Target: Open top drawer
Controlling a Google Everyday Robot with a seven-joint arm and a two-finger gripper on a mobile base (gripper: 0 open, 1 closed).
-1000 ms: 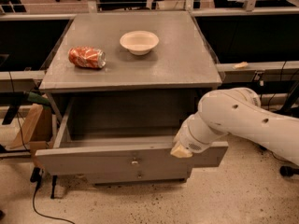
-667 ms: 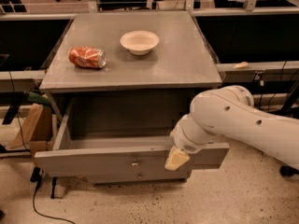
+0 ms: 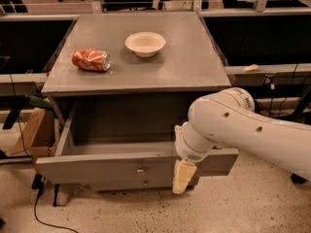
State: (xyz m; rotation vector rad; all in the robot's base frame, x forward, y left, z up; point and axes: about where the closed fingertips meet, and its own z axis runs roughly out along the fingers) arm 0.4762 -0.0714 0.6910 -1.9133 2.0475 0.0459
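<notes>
The top drawer is pulled well out from under the grey table, and its deep grey box is open to view. Its flat front carries a small round knob. My gripper hangs at the end of the white arm, cream-coloured, pointing down in front of the right part of the drawer front, to the right of the knob. It holds nothing that I can see. A narrower drawer front shows just below.
On the grey tabletop lie a crushed red can and a white bowl. A cardboard box stands on the floor at the left, with a black cable nearby. Dark desks flank both sides.
My arm has swung left and the gripper has turned to point more steeply down across the drawer front. The drawer stays pulled out as before.
</notes>
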